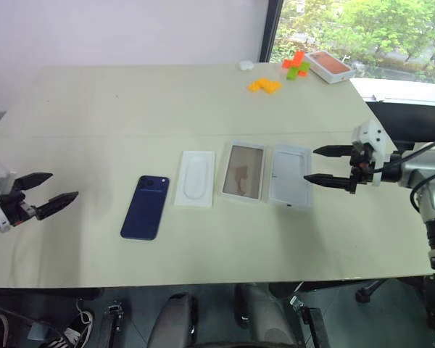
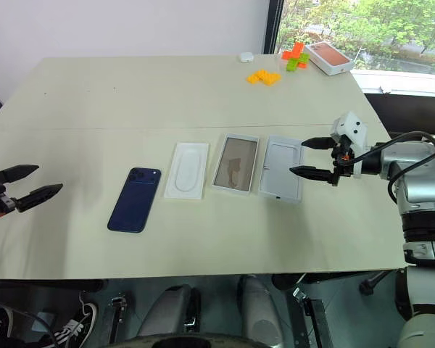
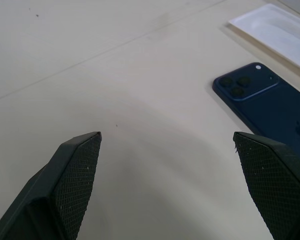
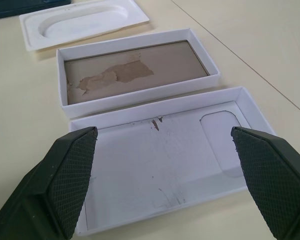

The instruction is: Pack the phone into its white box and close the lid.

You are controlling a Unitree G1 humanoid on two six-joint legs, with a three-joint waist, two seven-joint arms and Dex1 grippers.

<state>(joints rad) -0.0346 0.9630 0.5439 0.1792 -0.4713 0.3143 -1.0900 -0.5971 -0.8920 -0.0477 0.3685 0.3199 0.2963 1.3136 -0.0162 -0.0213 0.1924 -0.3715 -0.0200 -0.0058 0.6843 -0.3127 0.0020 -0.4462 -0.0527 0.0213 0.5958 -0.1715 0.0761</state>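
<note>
Left gripper (image 1: 49, 190): jaws wide, holding nothing, at 9 o'clock of the phone.
Phone (image 1: 146, 206): face down on the table (image 1: 94, 109), camera cluster toward 12 o'clock.
Insert (image 1: 195, 177): just at 3 o'clock of the phone.
White box (image 1: 243, 171): open, between insert and lid.
Lid (image 1: 290, 176): inside up.
Right gripper (image 1: 315, 165): jaws wide, empty, at the lid's 3 o'clock edge.

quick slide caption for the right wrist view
Open right claw hovering over the upturned lid, with the empty white box just beyond it on the table.
</note>
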